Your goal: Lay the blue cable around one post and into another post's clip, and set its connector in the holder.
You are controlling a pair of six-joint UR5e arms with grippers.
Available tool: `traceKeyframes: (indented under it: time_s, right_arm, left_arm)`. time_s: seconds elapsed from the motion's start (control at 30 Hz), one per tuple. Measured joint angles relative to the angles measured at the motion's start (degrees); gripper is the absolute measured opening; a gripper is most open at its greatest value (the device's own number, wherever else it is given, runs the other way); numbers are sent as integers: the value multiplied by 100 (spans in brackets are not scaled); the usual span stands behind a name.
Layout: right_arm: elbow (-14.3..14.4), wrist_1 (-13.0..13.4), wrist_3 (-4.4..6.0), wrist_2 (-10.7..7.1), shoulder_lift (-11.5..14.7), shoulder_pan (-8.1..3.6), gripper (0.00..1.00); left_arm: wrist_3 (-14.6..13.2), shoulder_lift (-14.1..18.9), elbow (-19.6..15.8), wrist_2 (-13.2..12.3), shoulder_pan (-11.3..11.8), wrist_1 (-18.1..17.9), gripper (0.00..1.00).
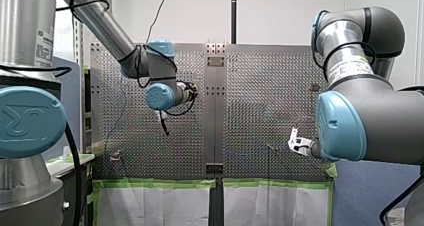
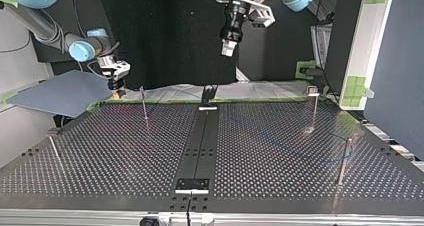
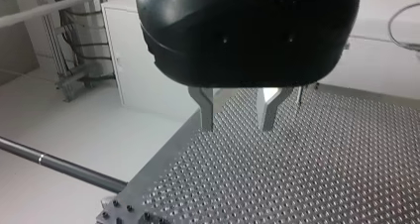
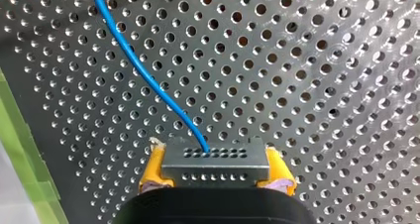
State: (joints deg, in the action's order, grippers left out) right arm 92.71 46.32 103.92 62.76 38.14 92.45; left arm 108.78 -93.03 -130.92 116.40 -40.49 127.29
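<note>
In the top view, my right hand (image 2: 116, 80) hangs at the desk's (image 2: 125, 151) corner on the arms' side, at that view's left. Its yellow pads (image 4: 151, 172) are clamped on the two ends of a grey connector (image 4: 215, 162), whose long side lies across the fingers. The blue cable (image 4: 148, 80) leaves the connector's middle and runs ahead of the hand over the desk, curving off out of sight. Next along that edge stands a thin post (image 2: 144, 103), then a black bracket (image 2: 208, 93) on the middle strip, likely the holder. My left hand (image 2: 228, 48) hangs high above it, its metal fingers (image 3: 207, 110) apart and empty. So the holder lies sideways along the edge from the loaded right hand, past that post.
</note>
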Motion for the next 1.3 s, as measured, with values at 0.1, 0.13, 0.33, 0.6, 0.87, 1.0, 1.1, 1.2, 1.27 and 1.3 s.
traceKeyframes:
  time_s: [0.1, 0.13, 0.33, 0.6, 0.87, 1.0, 1.1, 1.2, 1.27, 1.3]
  right_arm:
    - [-34, -38, -7, 0, 0, 10, 0]
    - [-44, -54, -10, -1, 2, 14, 0]
    - [-172, -193, -82, 35, 4, 22, 0]
    - [-441, -602, -475, 212, 14, 28, 0]
    - [-591, -1045, -863, 233, 223, 63, 0]
    - [-597, -1272, -897, 234, 439, 98, 0]
    - [-598, -1438, -896, 233, 614, 139, 0]
    - [-600, -1515, -892, 231, 790, 189, 0]
    - [-601, -1538, -890, 233, 891, 225, 0]
    - [-602, -1545, -890, 236, 927, 239, 0]
  left_arm:
    - [-64, -5, -189, 12, 65, -189, 100]
    - [-93, -5, -249, 14, 83, -245, 100]
    - [-182, -7, -600, 6, 191, -596, 100]
    - [-190, -8, -1007, -33, 310, -954, 100]
    - [-191, -8, -1427, -139, 409, -1002, 100]
    - [-190, -9, -1539, -197, 456, -1004, 100]
    - [-186, -11, -1559, -258, 486, -1001, 100]
    - [-185, -13, -1565, -291, 511, -983, 100]
    - [-188, -15, -1565, -300, 528, -957, 100]
    - [-188, -15, -1565, -302, 535, -944, 100]
